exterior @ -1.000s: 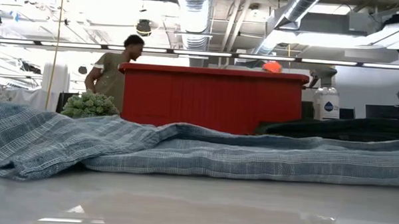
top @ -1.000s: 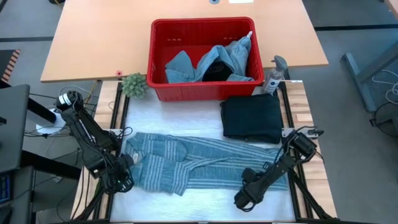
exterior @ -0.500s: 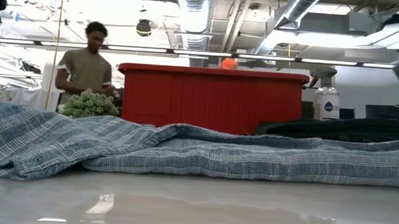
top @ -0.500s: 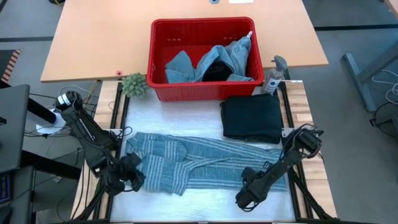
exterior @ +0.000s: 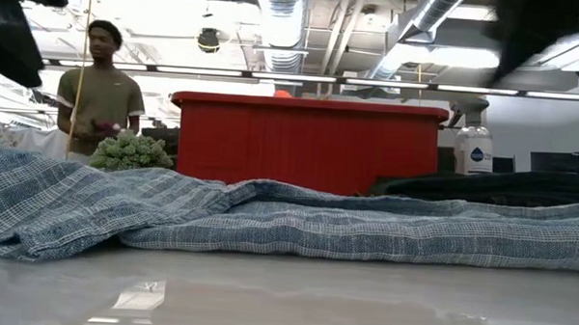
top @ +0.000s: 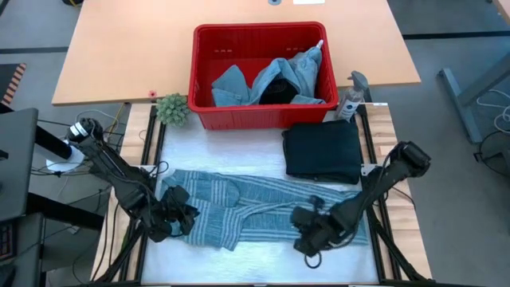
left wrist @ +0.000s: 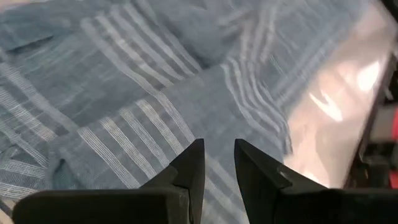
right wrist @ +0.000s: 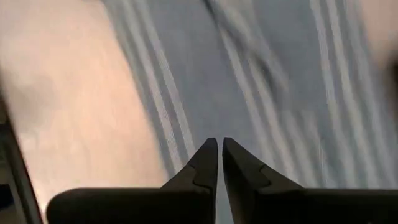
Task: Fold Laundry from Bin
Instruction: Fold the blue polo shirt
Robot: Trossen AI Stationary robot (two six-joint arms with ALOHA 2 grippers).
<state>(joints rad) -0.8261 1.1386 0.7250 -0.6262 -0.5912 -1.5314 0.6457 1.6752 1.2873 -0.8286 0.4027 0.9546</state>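
The striped cloth (top: 255, 207) is lying spread in the lower centre for folding. The left gripper (top: 177, 217) and right gripper (top: 307, 231) are hovering over its ends, jaws narrow, holding nothing.

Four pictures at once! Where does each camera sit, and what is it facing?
High: overhead, straight down on the red bin, the striped cloth and both arms.
Low: at tabletop height, facing the bin; only dark blurs of the arms.
Left wrist: past the left pincer at cloth, slightly parted.
Right wrist: past the right pincer, nearly shut.
All four show the striped cloth.
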